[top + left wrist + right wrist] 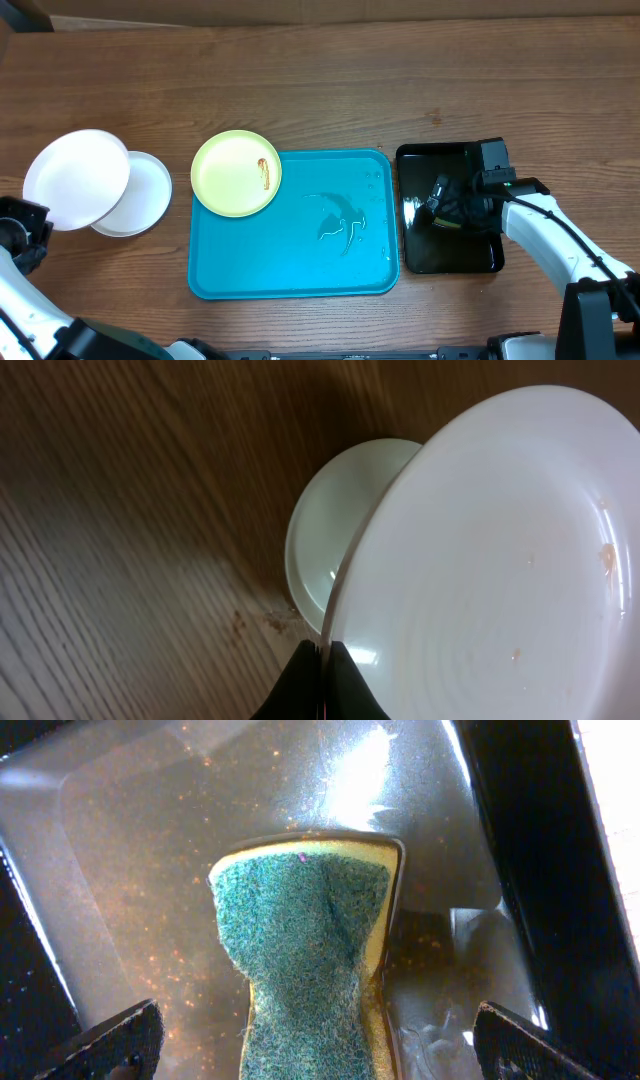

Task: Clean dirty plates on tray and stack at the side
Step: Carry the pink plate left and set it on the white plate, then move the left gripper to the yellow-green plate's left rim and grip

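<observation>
Turquoise tray (240, 262) lies in the middle of the wooden table (320, 80), with a thin puddle of water (340, 215) shining on its floor. A lime-green plate (236, 173) rests across the tray's far left corner, partly on the rim and partly over the table, with a short reddish-brown smear (264, 172) near its right edge. Well to the left of the tray, off it, sit the two white plates. The lower white plate (150, 195) lies flat on the table, and the upper white plate (500, 560) is tilted over it, overlapping its left side and showing a few faint pinkish specks. The left tool (325, 675) is pinched closed on the near rim of that upper white plate. To the right of the turquoise tray stands a black tray (415, 262), wet inside. The right tool (315, 1020) hangs over it with its fingers (115, 1042) spread wide. A sponge (310, 940), green scouring side up on yellow foam, lies between them and the fingers are apart from it.
</observation>
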{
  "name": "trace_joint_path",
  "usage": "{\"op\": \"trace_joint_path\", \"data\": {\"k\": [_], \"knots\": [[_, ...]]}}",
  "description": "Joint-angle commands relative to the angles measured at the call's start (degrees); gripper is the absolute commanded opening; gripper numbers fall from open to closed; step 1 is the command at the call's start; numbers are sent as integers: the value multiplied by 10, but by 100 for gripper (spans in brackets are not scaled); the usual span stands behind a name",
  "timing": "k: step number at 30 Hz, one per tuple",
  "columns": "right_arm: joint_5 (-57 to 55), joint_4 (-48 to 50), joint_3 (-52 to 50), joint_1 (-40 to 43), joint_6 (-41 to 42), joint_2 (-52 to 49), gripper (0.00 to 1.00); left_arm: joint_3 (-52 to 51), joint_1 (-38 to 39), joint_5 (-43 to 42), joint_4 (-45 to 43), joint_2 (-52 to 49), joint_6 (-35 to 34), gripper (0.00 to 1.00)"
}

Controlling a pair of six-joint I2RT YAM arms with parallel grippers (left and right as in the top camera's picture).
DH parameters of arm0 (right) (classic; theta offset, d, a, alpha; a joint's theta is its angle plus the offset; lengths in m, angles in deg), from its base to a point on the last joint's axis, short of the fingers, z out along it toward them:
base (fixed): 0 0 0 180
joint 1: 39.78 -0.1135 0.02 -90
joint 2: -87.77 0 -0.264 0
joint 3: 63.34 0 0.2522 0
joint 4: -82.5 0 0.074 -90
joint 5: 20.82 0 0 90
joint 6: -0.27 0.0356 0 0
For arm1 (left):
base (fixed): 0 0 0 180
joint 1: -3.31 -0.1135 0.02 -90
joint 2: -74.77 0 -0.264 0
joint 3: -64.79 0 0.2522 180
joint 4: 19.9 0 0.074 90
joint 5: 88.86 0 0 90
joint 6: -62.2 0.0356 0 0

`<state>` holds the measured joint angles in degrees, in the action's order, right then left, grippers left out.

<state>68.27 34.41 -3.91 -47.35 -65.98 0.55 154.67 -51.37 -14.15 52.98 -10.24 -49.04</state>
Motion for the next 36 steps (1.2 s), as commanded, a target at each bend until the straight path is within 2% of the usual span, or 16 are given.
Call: {"op": "trace_joint_path", "data": {"k": [1, 6, 12, 18, 19, 20, 21, 22, 23, 24, 27, 31, 36], "knots": [[-7, 2, -1, 2, 0, 3, 100, 7, -4, 39, -4, -35, -15, 4], [-7, 2, -1, 2, 0, 3, 100, 7, -3, 63, -19, -64, -15, 4], [-7, 2, -1, 2, 0, 3, 100, 7, 8, 33, -42, -104, -15, 4], [-7, 2, -1, 2, 0, 3, 100, 7, 38, 37, -52, -140, -5, 4], [-7, 2, -1, 2, 0, 3, 100, 7, 42, 39, -52, -143, -5, 10], [-7, 2, -1, 2, 0, 3, 100, 7, 46, 39, -53, -144, -5, 20], [-7, 2, -1, 2, 0, 3, 100, 7, 48, 39, -54, -144, -5, 34], [-7, 2, -1, 2, 0, 3, 100, 8, 49, 38, -56, -144, -6, 56], [-7, 2, -1, 2, 0, 3, 100, 8, 50, 38, -58, -144, -6, 71], [-7, 2, -1, 2, 0, 3, 100, 8, 49, 36, -58, -144, -6, 77], [-7, 2, -1, 2, 0, 3, 100, 8, 52, 10, -50, -142, -6, 80], [-7, 2, -1, 2, 0, 3, 100, 8, 73, -45, -34, -125, -2, 76], [-7, 2, -1, 2, 0, 3, 100, 8, 164, -43, -20, -70, 31, 71]]}}
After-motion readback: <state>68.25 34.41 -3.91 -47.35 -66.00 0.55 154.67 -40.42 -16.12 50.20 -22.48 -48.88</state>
